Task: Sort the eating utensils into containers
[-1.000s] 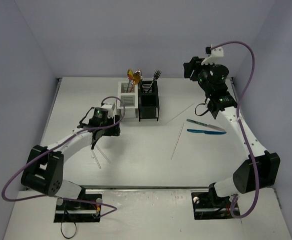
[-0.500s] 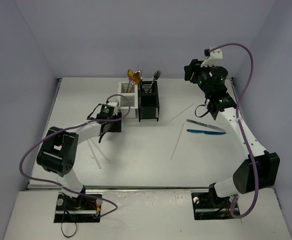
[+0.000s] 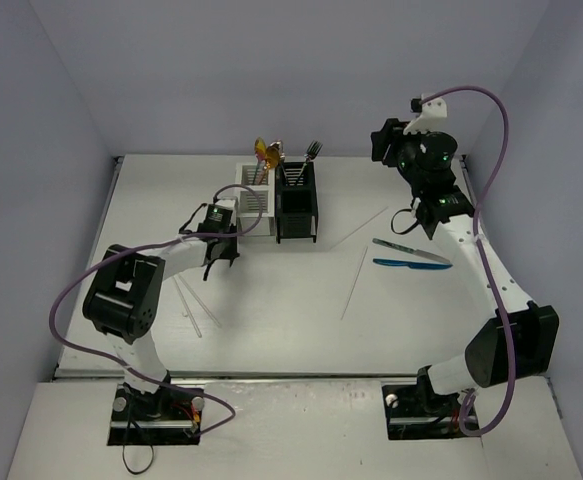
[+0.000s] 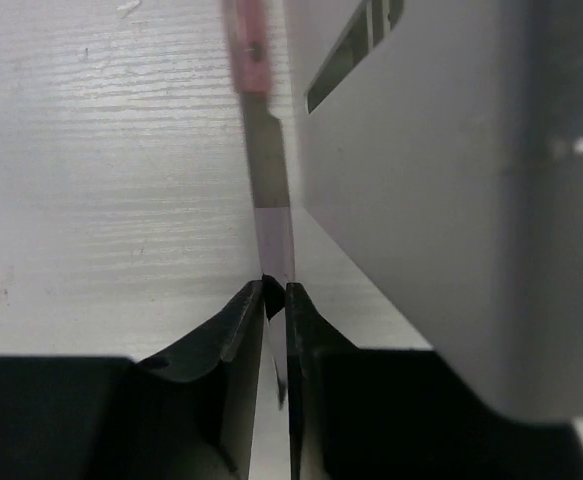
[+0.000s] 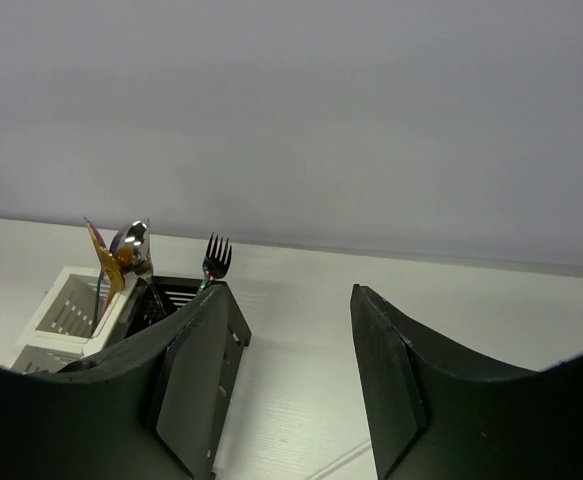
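Left fingers [image 4: 233, 335] tight on pink-handled knife [image 4: 269, 170]

White caddy [image 3: 256, 203] and black caddy [image 3: 296, 205] stand upright, joined. Gold spoons [image 3: 262, 153] stand in the white one, forks [image 3: 313, 150] in the black. A pink knife [image 4: 271, 190] runs alongside the white wall, its blade pinched by the left gripper [image 4: 275, 289]. A silver knife [image 3: 411, 250] and a blue knife [image 3: 411, 264] lie side by side on the right. A thin stick [image 3: 354, 283] lies loose nearby, and what seem clear sticks [image 3: 187, 305] lie on the left.
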`<state>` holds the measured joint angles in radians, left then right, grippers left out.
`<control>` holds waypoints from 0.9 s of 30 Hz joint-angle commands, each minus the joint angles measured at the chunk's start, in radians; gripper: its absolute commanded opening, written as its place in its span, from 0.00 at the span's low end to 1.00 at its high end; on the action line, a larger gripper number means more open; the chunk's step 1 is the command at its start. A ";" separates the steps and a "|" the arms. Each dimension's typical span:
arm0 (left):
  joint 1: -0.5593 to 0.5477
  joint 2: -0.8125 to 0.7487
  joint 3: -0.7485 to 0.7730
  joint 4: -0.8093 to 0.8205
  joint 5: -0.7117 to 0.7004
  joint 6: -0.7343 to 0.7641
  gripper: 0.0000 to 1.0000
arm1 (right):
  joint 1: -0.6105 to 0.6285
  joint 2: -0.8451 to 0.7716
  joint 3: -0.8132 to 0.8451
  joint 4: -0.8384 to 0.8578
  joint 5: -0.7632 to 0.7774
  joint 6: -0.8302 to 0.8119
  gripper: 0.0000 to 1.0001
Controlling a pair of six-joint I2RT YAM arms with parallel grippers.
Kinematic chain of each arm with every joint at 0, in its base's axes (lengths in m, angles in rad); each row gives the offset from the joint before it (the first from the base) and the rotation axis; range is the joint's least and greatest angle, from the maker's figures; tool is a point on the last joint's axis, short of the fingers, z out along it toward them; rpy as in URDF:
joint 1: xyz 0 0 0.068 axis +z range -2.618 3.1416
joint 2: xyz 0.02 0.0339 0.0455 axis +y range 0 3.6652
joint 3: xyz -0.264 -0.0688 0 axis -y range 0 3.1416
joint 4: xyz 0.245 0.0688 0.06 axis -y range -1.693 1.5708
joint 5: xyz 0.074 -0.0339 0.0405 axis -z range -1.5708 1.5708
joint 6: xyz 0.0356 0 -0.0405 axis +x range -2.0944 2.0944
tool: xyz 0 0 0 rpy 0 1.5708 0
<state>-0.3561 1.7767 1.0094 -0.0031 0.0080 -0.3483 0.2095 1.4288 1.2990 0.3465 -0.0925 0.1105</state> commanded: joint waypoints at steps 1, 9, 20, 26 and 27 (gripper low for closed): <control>0.008 -0.038 0.047 -0.004 -0.058 -0.002 0.02 | -0.010 -0.051 -0.003 0.067 0.008 0.001 0.49; 0.067 -0.225 -0.005 -0.135 -0.099 0.035 0.00 | -0.010 -0.105 -0.038 0.059 -0.022 0.008 0.48; 0.129 -0.526 0.029 -0.379 -0.080 0.390 0.00 | -0.011 -0.164 -0.088 0.055 -0.074 0.013 0.45; 0.243 -0.604 0.118 -0.499 0.180 0.422 0.00 | -0.010 -0.190 -0.112 0.057 -0.181 -0.037 0.41; 0.243 -0.630 0.126 -0.503 0.195 0.429 0.00 | -0.010 -0.194 -0.115 0.057 -0.207 -0.047 0.39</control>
<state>-0.1342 1.2239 1.0525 -0.4550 0.0717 0.0090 0.2031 1.2807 1.1843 0.3294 -0.2005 0.1024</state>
